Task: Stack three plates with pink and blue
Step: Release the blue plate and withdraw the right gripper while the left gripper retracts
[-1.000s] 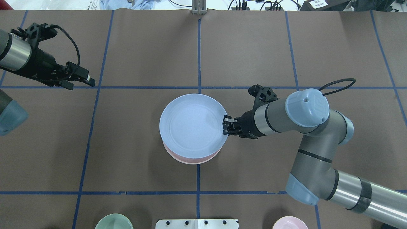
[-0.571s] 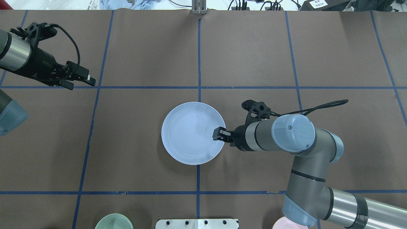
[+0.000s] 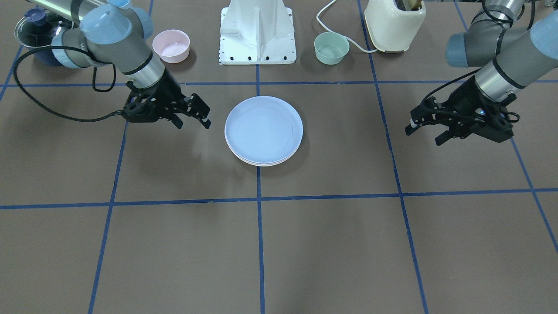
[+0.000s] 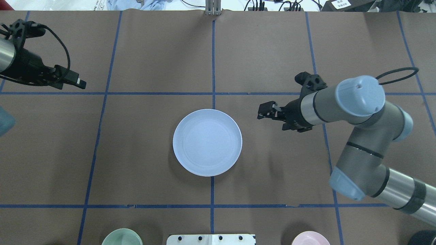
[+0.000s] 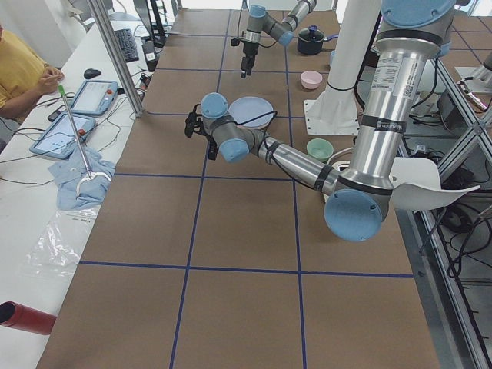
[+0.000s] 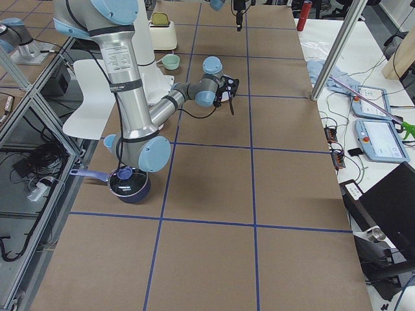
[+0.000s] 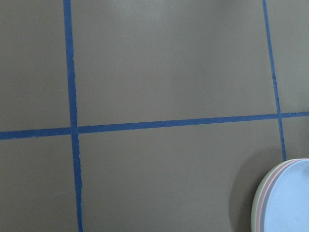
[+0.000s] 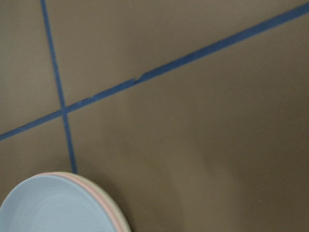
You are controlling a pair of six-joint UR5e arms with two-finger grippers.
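**A:** While both arms hang over the counter [image 3: 305, 244], where are the plates?

**B:** All three sit in one stack. The blue plate [image 3: 263, 128] is on top, the pink plate [image 7: 261, 209] shows its rim beneath, and the cream plate [image 7: 254, 212] is lowest. The stack lies between the claws, near the right claw [image 3: 192, 123] and well apart from the left claw [image 3: 423, 135].

**A:** And the claws?

**B:** Two, both spread wide, gripping nothing.

**A:** Anything else?

**B:** Two small bowls behind the claws: one pink bowl [image 3: 171, 45], one green bowl [image 3: 331, 47].
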